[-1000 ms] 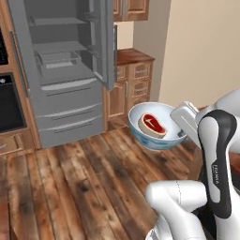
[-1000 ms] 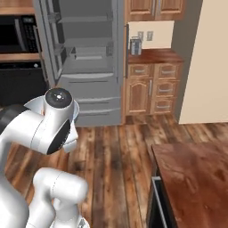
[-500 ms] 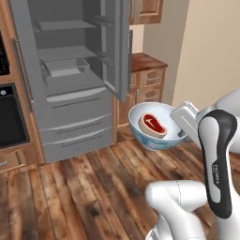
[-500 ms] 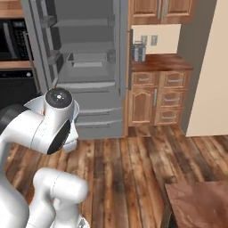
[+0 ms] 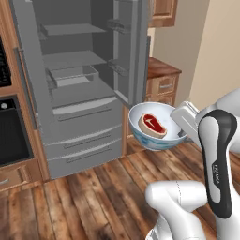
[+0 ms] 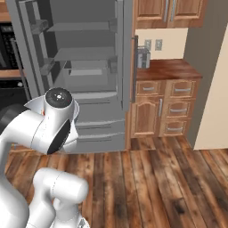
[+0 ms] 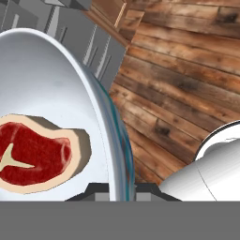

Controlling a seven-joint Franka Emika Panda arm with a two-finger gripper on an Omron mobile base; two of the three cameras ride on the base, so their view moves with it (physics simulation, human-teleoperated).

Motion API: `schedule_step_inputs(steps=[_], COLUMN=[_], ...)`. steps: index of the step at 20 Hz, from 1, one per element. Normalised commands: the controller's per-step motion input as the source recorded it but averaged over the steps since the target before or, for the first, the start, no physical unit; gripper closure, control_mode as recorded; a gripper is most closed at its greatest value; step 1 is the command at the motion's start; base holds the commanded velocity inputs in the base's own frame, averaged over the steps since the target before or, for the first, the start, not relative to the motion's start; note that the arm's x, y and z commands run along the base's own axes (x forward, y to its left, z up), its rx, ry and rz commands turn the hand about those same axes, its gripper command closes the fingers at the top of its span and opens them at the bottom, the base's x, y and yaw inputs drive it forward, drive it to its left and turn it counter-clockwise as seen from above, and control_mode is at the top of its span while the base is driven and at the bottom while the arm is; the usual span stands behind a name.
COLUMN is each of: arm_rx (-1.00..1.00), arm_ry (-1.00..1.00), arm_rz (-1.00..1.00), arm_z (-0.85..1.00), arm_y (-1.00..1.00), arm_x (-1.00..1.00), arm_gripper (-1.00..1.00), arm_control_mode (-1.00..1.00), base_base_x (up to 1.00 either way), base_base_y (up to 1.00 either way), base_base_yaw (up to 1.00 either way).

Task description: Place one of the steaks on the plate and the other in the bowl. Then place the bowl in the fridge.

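Left base view showed the bowl [image 5: 154, 129] held up in the air, tilted a little toward the camera, with one steak [image 5: 152, 124] lying inside against its white wall. The gripper [image 5: 183, 123] had its fingers clamped on the bowl's right rim, one inside and one outside. From the hand view the same grip was plain: the bowl [image 7: 56, 84] rim ran between the two dark fingertips [image 7: 96, 192], and the steak [image 7: 35, 154] sat low in the white hollow, red with a pale fat edge and a white bone mark.

Behind the bowl stood the fridge [image 5: 79, 89], its upper doors swung wide, grey shelves and a shallow tray bare to see, with the lower drawers closed beneath. The bowl hung in front of the fridge's right door, apart from it, over the wooden floor [image 5: 93, 197].

From the right base view the fridge [image 6: 84, 67] stood open as well, and just to its right was a wooden counter [image 6: 167, 71] with drawers below and wall cupboards [image 6: 169, 13] above.
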Motion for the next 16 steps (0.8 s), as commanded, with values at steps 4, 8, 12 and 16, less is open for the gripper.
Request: schedule_step_inputs(steps=[4, 8, 12, 16], arm_rx=[0.0, 0.0, 0.0, 0.0], arm_ry=[0.0, 0.0, 0.0, 0.0], arm_rz=[0.0, 0.0, 0.0, 0.0], arm_z=[0.0, 0.0, 0.0, 0.0], arm_y=[0.0, 0.0, 0.0, 0.0], arm_x=[0.0, 0.0, 0.0, 0.0], arm_gripper=[1.0, 1.0, 1.0, 1.0], arm_control_mode=[1.0, 1.0, 1.0, 1.0], base_base_x=[0.79, 0.81, 0.76, 0.69], base_base_y=[0.38, 0.36, 0.39, 0.3], base_base_yaw=[0.0, 0.02, 0.03, 0.06])
